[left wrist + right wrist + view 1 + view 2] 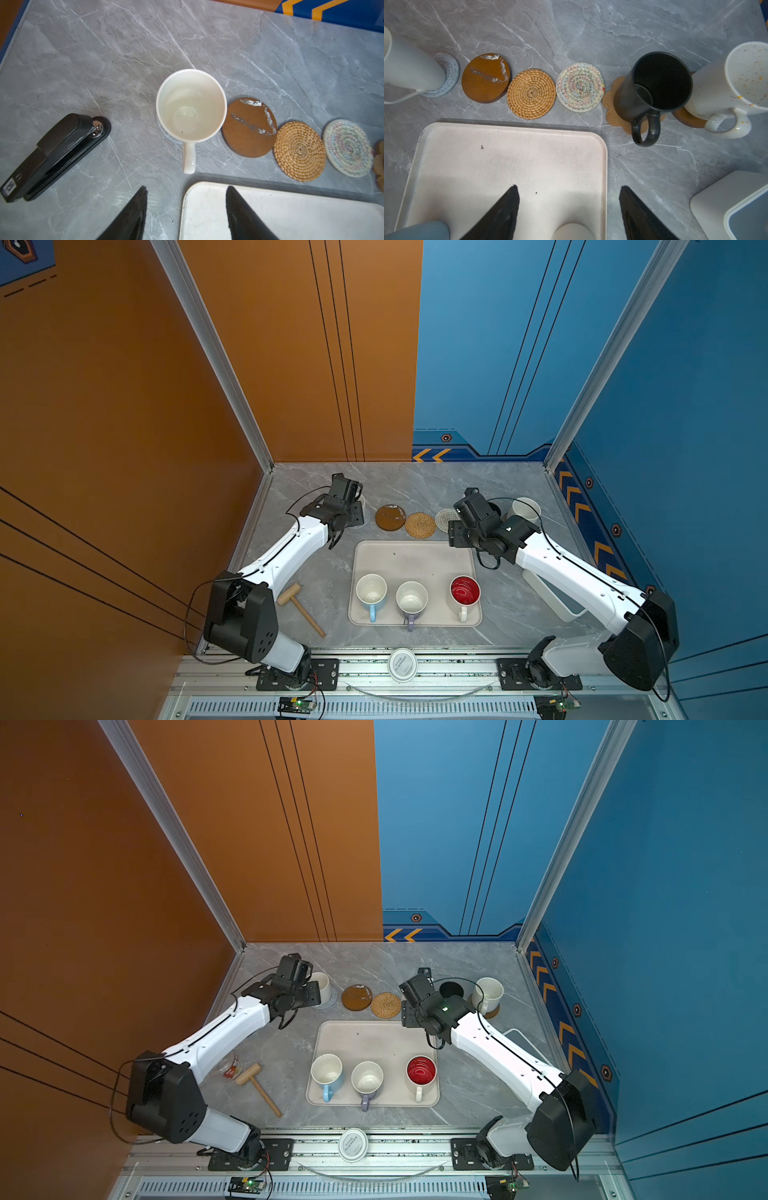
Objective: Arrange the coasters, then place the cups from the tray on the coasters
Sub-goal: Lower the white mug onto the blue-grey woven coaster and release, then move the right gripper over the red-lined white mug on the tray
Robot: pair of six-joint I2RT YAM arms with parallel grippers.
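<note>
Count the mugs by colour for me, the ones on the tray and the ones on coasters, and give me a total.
White mug: 1
Black mug: 1
Speckled cream mug: 1
Light blue mug: 1
Lavender mug: 1
White mug with red inside: 1
Total: 6

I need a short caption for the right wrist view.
Open right end effector near tray; brown coaster, rattan coaster and woven coaster lie bare.

Grey-blue coaster point(452, 72): mostly covered by the white mug point(409, 66).
Paw coaster point(380, 162): cut by frame edge.
Lid point(402, 664): print too small to read.
Holder point(552, 599): partly beneath right arm.
</note>
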